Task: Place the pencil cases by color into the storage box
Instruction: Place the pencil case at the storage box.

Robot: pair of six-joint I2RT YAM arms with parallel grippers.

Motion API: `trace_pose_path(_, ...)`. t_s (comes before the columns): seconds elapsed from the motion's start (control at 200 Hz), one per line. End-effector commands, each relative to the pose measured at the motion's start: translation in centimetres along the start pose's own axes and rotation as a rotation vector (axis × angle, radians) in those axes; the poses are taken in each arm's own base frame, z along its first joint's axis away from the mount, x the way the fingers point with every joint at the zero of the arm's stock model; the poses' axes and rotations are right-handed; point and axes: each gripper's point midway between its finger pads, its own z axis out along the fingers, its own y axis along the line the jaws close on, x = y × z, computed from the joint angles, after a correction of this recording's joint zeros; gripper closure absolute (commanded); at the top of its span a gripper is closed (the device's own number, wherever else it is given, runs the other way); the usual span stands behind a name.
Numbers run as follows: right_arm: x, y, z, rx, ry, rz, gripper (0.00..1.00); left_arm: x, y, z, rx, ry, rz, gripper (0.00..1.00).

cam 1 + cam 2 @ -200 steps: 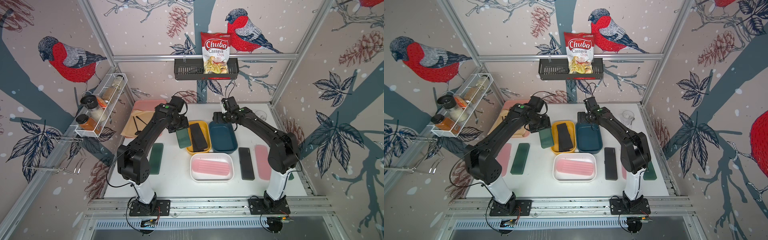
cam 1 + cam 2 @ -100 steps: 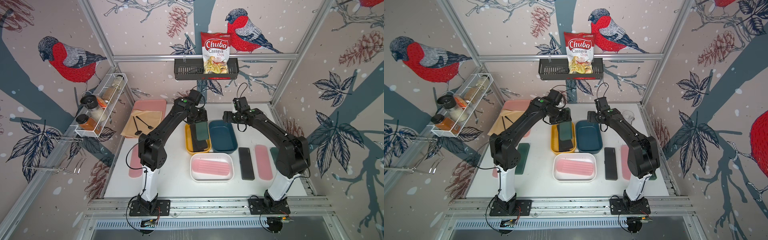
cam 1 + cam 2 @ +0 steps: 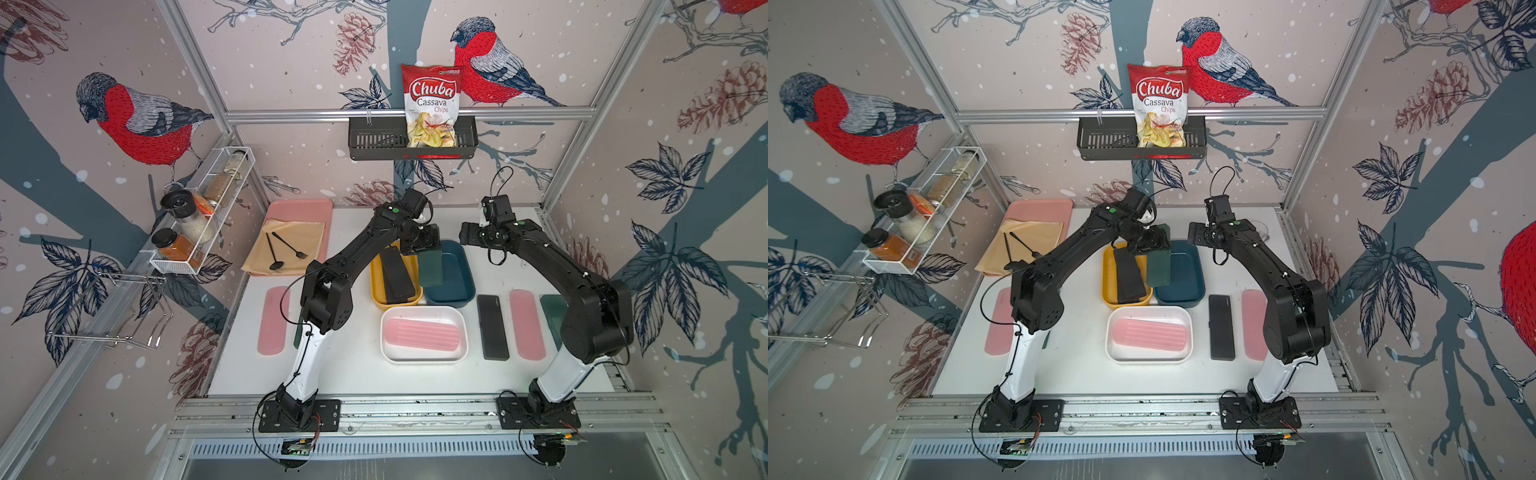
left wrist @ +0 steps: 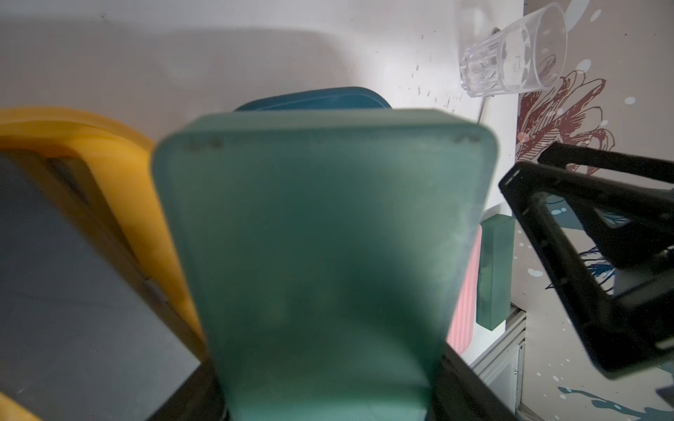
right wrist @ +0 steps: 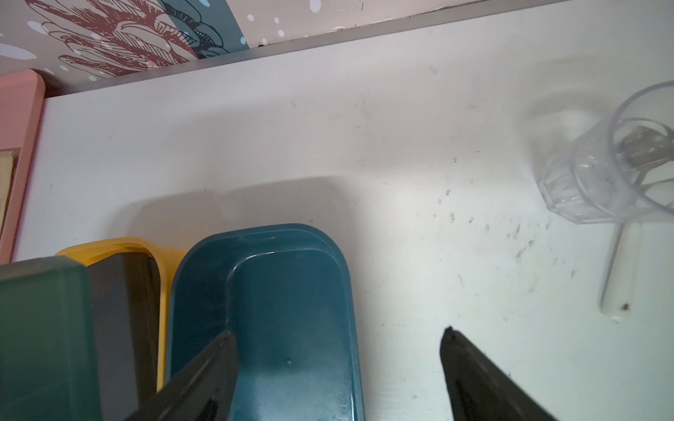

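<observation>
While left claw [image 3: 427, 248] grips green case [image 3: 430, 270] end above blue tub [image 3: 456, 276], right claw [image 3: 466, 234] wide.

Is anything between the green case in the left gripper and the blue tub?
Nothing visible. The blue tub looks empty under the green case; the open right gripper hovers by the tub's far corner.

A pencil case [image 3: 419, 333] is seen lying in the front tub [image 3: 424, 359]. Behind that tub, a second case [image 3: 397, 274] is lodged in the left rear tub [image 3: 375, 287], and a third case [image 3: 430, 270] is held over the right rear tub [image 3: 456, 276]. Right of it, three more cases [image 3: 527, 324] are lined up.
</observation>
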Motion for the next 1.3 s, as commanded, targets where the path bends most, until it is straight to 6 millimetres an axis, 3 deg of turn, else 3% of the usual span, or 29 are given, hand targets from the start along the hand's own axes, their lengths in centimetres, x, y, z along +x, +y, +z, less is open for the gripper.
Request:
trace_pose_path(0.0,-0.2,-0.7,-0.4,0.010,-0.015,-0.004,0.10,-1.0,-2.1,0.7,0.086,-0.029,0.010,0.36)
trace_pose_path(0.29,0.4,-2.2,-0.6,0.019,-0.004,0.001,0.10,-1.1,-2.1,3.6,0.105,-0.019,-0.040,0.37)
trace_pose_path(0.555,1.1,-3.4,-0.9,0.019,-0.003,0.011,0.10,-0.2,-0.2,6.0,0.038,0.016,-0.085,0.37)
trace_pose_path(1.291,1.8,-4.8,-1.1,-0.003,-0.006,0.026,0.10,2.7,2.9,9.1,-0.090,0.102,-0.134,0.37)
